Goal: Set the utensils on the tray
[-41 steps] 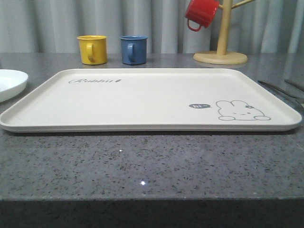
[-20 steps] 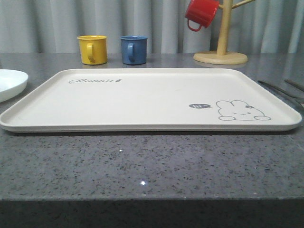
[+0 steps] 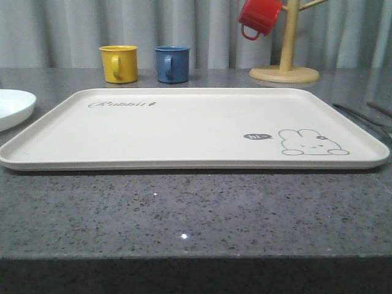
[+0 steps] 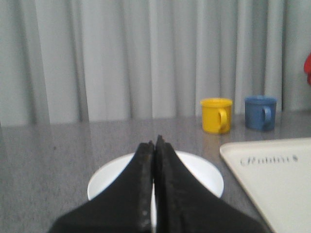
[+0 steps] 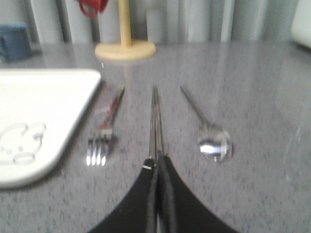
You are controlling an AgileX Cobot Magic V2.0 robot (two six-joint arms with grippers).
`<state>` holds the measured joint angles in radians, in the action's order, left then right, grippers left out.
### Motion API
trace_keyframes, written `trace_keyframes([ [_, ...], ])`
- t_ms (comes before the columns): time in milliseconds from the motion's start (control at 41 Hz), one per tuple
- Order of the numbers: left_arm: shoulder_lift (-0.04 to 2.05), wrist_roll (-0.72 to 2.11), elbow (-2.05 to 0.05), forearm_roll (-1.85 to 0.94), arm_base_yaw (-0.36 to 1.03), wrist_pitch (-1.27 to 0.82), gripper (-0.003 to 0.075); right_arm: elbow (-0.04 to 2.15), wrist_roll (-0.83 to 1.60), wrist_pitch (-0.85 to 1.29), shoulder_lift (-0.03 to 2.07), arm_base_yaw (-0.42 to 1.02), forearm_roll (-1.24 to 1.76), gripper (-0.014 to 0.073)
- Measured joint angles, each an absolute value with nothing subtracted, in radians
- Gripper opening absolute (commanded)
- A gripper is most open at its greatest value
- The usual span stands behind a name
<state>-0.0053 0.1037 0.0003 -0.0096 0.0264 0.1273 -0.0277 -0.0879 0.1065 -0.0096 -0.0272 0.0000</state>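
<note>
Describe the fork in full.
The fork is slim, shiny silver metal with four tines and a narrow handle. It lies flat on the grey speckled counter, between the tray and the chopsticks, touching neither. Its tines point toward the right tool's camera and its handle toward the mug stand.

Looked like a staged kitchen or dining corner rather than a lived-in home. Speckled grey stone countertop [image 3: 196,208], backed wall to wall by pale pleated curtains [image 3: 202,30]. Set out with tableware: cream tray [image 3: 184,131] with a rabbit drawing, white plate [image 3: 12,107], yellow mug [image 3: 119,63] and blue mug [image 3: 172,63], red mug [image 3: 260,17] hung on a wooden mug tree [image 3: 286,55], fork [image 5: 104,131], chopsticks [image 5: 156,121] and spoon [image 5: 206,133] laid in a row.
</note>
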Motion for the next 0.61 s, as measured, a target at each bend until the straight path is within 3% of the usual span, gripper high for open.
trace_keyframes([
  [146,-0.005,0.104,-0.075,-0.010,0.026,0.132,-0.0018,0.060,-0.088,0.120,-0.010,-0.027,0.000,-0.0049],
  [317,0.061,0.104,-0.282,-0.010,0.026,-0.045,-0.0018,0.319,-0.088,0.283,0.023,-0.027,0.000,-0.0049],
  [610,0.354,0.104,-0.447,-0.010,0.026,-0.197,-0.0018,0.543,-0.088,0.408,0.327,-0.027,0.007,-0.0048],
])
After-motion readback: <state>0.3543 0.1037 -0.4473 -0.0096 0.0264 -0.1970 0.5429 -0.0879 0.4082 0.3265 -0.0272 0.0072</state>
